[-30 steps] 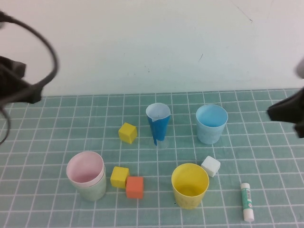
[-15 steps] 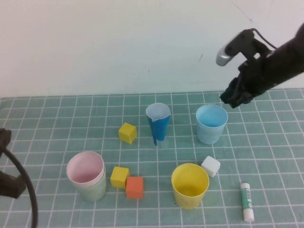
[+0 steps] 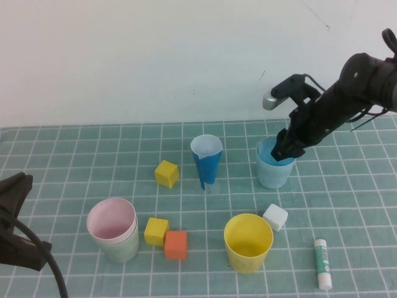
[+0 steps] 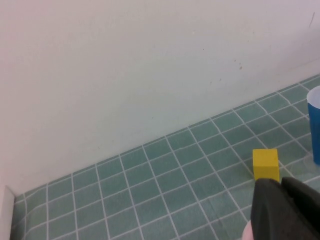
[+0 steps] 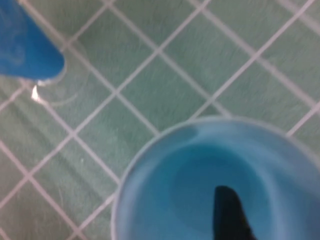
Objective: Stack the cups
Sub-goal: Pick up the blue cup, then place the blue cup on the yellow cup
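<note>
The light blue cup (image 3: 272,171) stands at the back right. My right gripper (image 3: 286,149) is at its rim, open, with one finger (image 5: 230,215) inside the cup (image 5: 165,190); the other finger is out of view. The pink cup (image 3: 110,218) sits nested in the pale green cup (image 3: 124,249) at the front left. The yellow cup (image 3: 248,243) stands alone at the front centre. My left arm (image 3: 15,233) is at the front left edge, away from the cups; its gripper (image 4: 282,200) is shut and empty.
A narrow dark blue cone cup (image 3: 206,161) stands left of the light blue cup. Two yellow cubes (image 3: 166,173) (image 3: 156,231), an orange cube (image 3: 176,244) and a white cube (image 3: 275,216) lie between the cups. A glue stick (image 3: 322,264) lies front right.
My right arm came in from the right edge and lowered its gripper onto the light blue cup's rim. My left arm dropped from the upper left to the front left corner.
</note>
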